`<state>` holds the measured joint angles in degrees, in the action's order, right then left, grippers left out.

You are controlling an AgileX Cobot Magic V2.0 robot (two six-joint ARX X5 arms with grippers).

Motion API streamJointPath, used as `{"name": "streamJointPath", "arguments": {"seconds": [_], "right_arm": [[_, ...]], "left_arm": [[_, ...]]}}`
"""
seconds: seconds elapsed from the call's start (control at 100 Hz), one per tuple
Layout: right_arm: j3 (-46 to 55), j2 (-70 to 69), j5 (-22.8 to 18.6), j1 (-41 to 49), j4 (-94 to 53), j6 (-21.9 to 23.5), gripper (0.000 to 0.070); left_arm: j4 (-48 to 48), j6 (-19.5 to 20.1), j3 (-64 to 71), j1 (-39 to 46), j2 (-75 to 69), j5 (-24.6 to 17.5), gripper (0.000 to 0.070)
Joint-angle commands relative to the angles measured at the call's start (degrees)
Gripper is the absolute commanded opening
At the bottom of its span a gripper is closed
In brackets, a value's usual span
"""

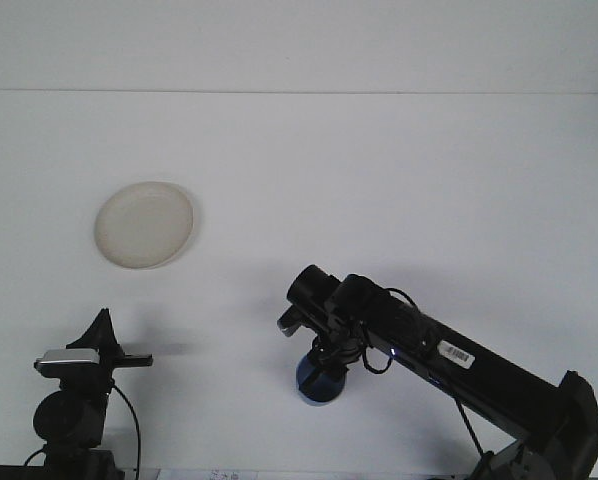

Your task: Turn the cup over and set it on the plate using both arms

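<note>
Blue plastic cup [320, 381] at table's six o'clock, under black right gripper [324, 362] | jaws apparently clamped on its top | looks light, stiff, slick; best held by the wall | axis near vertical, mouth direction unclear | cream round plate [144, 224] at ten o'clock | left gripper [129, 359] parked, jaws unreadable

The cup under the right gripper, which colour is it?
The cup is dark blue, seen best in the front view.
</note>
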<state>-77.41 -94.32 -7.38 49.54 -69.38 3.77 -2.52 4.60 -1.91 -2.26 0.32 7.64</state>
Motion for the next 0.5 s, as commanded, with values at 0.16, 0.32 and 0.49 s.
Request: {"name": "streamJointPath", "arguments": {"seconds": [0.16,0.32,0.49], "right_arm": [[-1.4,-0.8,-0.1,0.8,1.4,0.7,0.0434],[-3.4,0.8,-0.1,0.7,1.2,-0.3,0.0439],[-5.8,8.9,4.2,0.7,3.5,-0.6,0.0439]], "left_arm": [[-0.5,0.3,1.1,0.0,-0.1,0.2,0.0013],[-0.5,0.3,1.1,0.0,-0.1,0.2,0.0013],[-0.5,0.3,1.1,0.0,-0.1,0.2,0.0013]]}}
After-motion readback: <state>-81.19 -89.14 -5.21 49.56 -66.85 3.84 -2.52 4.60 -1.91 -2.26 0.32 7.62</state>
